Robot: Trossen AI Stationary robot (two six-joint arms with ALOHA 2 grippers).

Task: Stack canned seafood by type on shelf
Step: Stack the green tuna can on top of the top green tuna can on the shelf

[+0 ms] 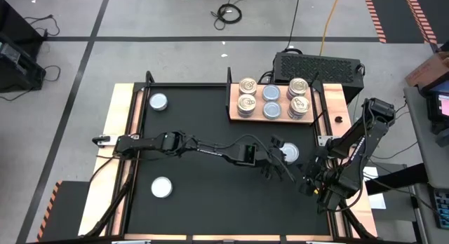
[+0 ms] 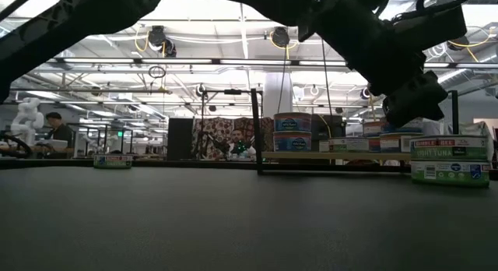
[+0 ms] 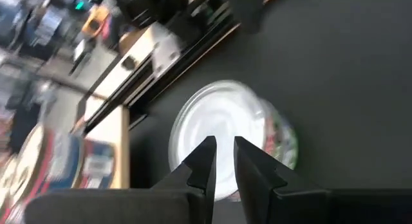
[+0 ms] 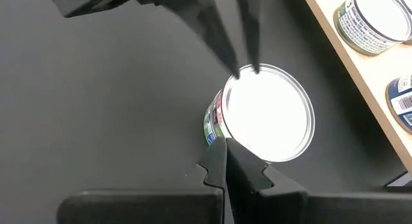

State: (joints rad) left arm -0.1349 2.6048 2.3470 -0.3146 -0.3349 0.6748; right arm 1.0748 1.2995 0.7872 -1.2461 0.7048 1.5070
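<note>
Here, silver-lidded tin (image 3: 222, 137) just beyond left gripper (image 3: 223, 145), jaws slightly apart

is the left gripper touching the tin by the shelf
Cannot tell. In the right wrist view the left gripper tips meet the tin rim, but contact or gap isn't plain.

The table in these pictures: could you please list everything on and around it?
Shelf: one, light-brown wood, far right of the table.
Tins on the shelf: four stacks, gold-lidded at both sides, and two single tins, silvery-blue in the middle.
Loose tins: four, silvery lids; far left, near left, two stacked right of centre.
Black box: one, behind the shelf.
Cables: black and yellow, on the floor.
Left claw: slightly parted, over the right-of-centre stack.
Right claw: shut, beside that stack.
</note>
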